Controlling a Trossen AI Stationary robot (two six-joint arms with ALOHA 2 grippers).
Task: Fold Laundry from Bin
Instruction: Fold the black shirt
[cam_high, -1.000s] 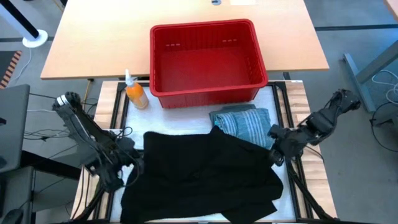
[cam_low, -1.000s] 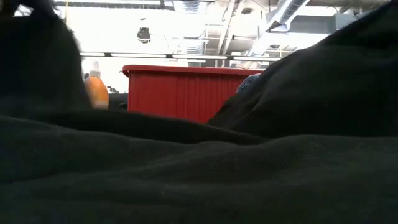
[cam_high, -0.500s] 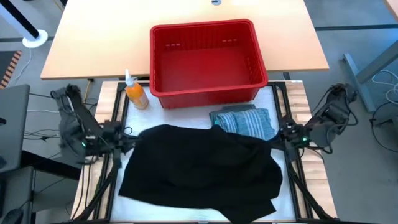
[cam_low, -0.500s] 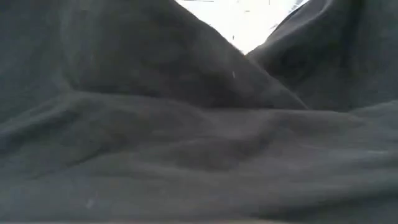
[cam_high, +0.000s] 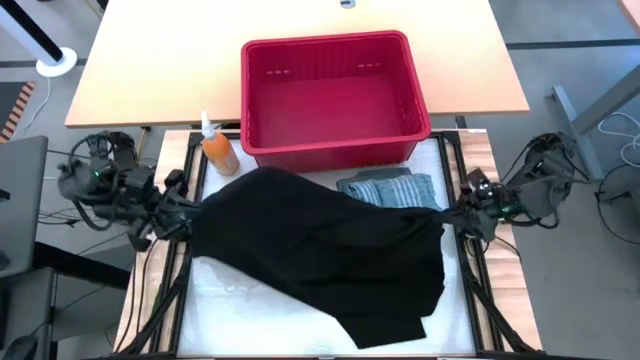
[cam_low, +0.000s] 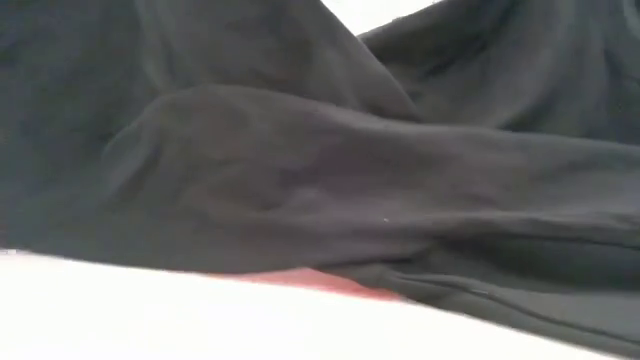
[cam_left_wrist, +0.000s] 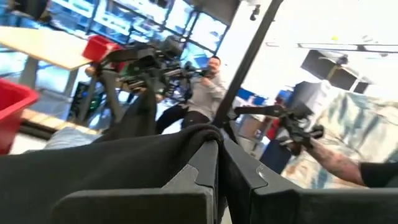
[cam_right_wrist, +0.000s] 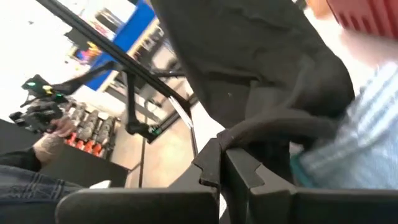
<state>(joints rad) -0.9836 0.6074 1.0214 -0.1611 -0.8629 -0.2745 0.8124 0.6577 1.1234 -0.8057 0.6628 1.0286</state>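
Observation:
A large black garment (cam_high: 320, 250) of the laundry hangs stretched between my two grippers across the white table cover (cam_high: 250, 310). Its lower part hangs above the cover toward the near edge. My left gripper (cam_high: 192, 212) is shut on the garment's left end and my right gripper (cam_high: 447, 213) on its right end. The black cloth (cam_low: 320, 150) fills the low view. A folded blue-grey striped shirt (cam_high: 392, 190) lies flat on the cover, in front of the red bin (cam_high: 330, 60), which shows nothing inside. My left gripper pinches a bunched fold of the black garment's left end (cam_left_wrist: 205, 134) between its two fingers, coming about level from the table's left. The cloth runs away from the fingers, lifted here and drawn toward the other gripper. My right gripper pinches a gathered fold at the garment's right end (cam_right_wrist: 267, 127) between its two fingers, coming from the table's right and slanting slightly down. The cloth is lifted at the hold and hangs over the striped shirt's edge.
An orange bottle (cam_high: 217, 150) stands left of the bin's near corner. A wooden table (cam_high: 150, 60) lies behind the work surface. The left wrist view shows a person (cam_left_wrist: 205, 87) and a person's forearm (cam_left_wrist: 336, 162) in the room beyond.
Both grippers have risen and drawn apart, the left toward the table's left and far edge, the right toward the far edge, tipping from pointing down to nearly level. The garment's upper part has lifted off the cover and stretched between them. Its lower part has lifted off the cover too.

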